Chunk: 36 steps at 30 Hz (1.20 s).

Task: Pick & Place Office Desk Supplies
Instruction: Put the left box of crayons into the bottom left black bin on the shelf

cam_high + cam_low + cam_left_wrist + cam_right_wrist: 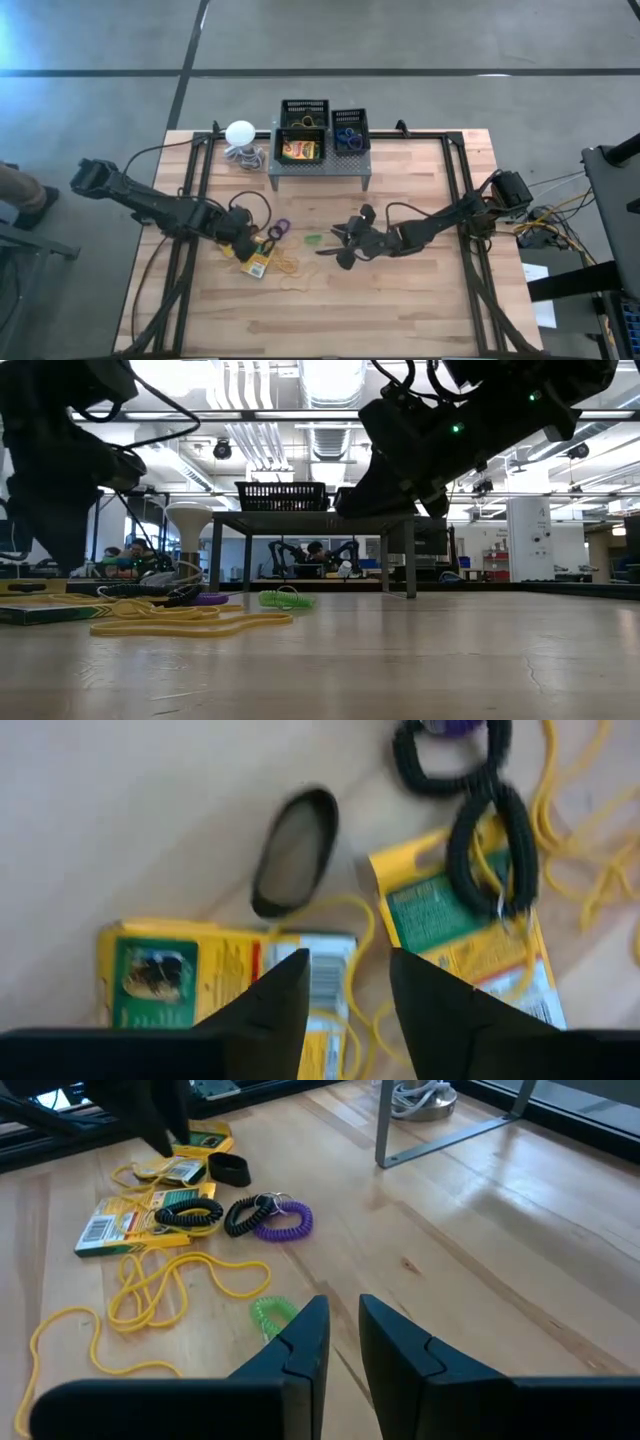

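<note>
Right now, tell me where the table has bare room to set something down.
Free: the near strip of table, and the wood between the right gripper and grey stand. Crowded: beside the left gripper, among yellow boxes, rubber bands and rings.

No legible text, brand or number is found in any view, except a "4" on the white pillar in the low view. Printed panels are seen on the yellow-and-green flat boxes [225,975] in the left wrist view, but the lettering is blurred past reading. A barcode patch is shown on one box end [322,975], digits not resolved. A second box [455,935] carries a green label block, unreadable. In the right wrist view a barcode is visible on the box [103,1232] near the desk's left edge, again without readable figures. Nothing else is readable in the room beyond.
</note>
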Each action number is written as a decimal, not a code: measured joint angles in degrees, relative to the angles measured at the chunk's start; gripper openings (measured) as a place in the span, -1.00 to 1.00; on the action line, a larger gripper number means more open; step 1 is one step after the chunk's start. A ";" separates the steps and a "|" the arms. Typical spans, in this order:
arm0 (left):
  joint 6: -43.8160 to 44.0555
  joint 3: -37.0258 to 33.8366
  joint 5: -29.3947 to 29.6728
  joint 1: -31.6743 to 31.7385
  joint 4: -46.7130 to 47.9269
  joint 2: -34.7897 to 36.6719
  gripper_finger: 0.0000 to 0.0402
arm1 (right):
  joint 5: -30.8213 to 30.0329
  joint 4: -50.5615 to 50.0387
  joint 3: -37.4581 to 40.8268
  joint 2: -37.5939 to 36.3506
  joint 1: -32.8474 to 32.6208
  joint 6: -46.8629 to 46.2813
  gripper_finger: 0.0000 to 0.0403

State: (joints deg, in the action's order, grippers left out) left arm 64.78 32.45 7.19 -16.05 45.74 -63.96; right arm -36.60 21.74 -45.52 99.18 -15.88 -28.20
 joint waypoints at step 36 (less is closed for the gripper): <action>-1.71 -0.92 3.07 15.82 11.26 -0.12 -0.22 | -0.68 0.00 0.00 0.04 0.13 2.15 -0.72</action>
State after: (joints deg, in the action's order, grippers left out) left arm 63.07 31.53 10.26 -0.23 57.00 -64.08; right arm -37.28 21.73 -45.52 99.22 -15.74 -26.05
